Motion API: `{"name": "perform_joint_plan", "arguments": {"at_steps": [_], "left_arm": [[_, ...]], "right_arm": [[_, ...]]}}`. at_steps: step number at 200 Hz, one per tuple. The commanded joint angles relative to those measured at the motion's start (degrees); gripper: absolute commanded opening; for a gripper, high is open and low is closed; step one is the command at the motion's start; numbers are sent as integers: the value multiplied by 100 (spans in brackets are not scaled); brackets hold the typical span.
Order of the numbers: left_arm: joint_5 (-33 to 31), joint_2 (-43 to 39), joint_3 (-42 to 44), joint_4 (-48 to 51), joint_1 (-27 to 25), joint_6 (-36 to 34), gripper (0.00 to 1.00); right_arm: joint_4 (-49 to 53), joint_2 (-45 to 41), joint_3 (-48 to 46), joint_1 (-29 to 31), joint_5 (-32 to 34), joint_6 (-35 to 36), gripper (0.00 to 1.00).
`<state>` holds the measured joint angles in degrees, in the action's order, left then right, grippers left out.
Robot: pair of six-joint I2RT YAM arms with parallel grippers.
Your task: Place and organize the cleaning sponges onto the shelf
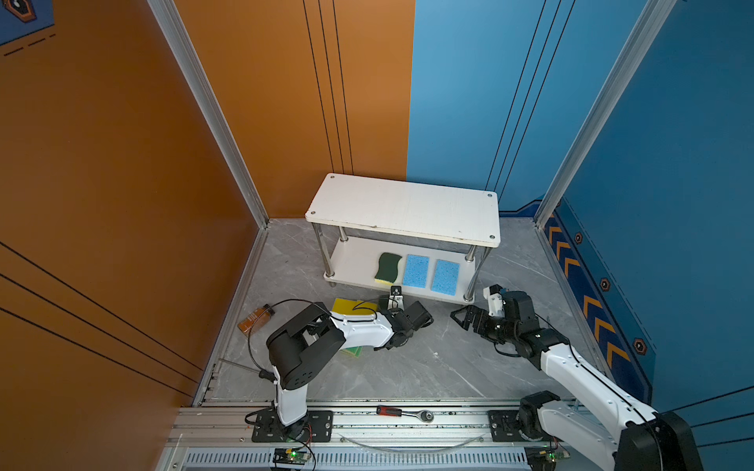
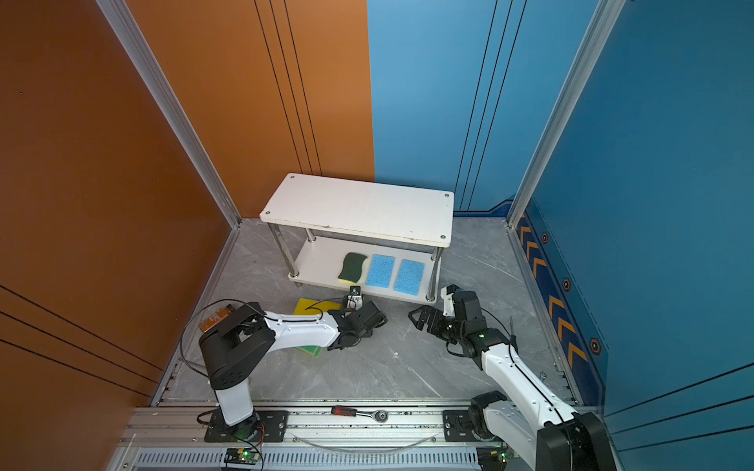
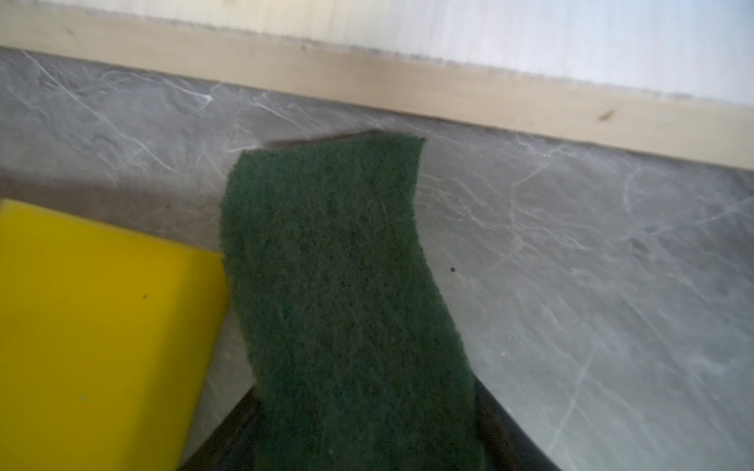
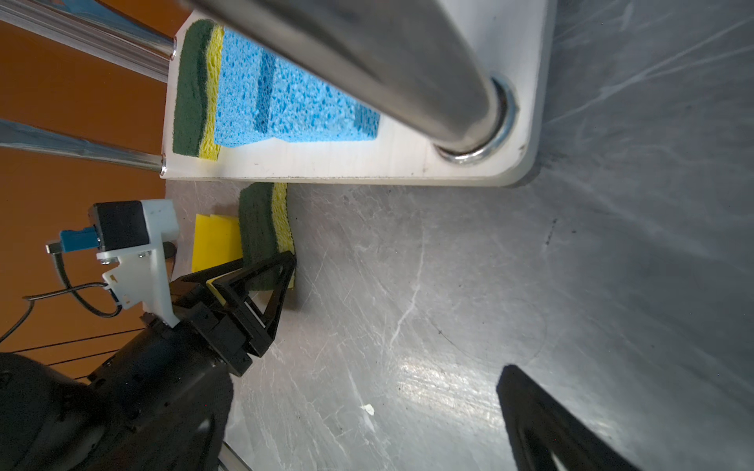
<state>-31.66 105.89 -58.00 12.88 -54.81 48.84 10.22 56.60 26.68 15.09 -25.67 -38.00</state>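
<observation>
Dark-green scouring felt tops the wavy sponge (image 3: 338,285) that lies flat on the table (image 1: 408,367), just in front of the near edge of the shelf (image 1: 404,212) and beside a yellow sponge (image 3: 102,326) on its left; the left gripper (image 4: 265,265) is closing on it across its narrow width at the near end. It should prove light, soft and springy, so a hold on the two long edges, low on the yellow foam, likely suits. The right gripper (image 1: 463,318) hangs spread and empty near the shelf's right front post (image 4: 387,69).
</observation>
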Motion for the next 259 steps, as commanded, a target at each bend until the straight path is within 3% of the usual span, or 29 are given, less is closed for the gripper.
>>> {"name": "perform_joint_plan", "arguments": {"at_steps": [1, 116, 198, 259], "left_arm": [[-10, 69, -62, 206, -59, -208, 64], [59, -1018, 399, 318, -452, -715, 53], [370, -2498, 816, 906, -470, -884, 51], [4, -3805, 1087, 1304, -376, -1327, 51]], "right_arm": [[-82, -26, 48, 38, 115, -48, 100], [65, -202, 23, 46, 212, -85, 100], [50, -162, 62, 90, 304, -124, 100], [-23, -57, 48, 139, 286, -133, 100]]}}
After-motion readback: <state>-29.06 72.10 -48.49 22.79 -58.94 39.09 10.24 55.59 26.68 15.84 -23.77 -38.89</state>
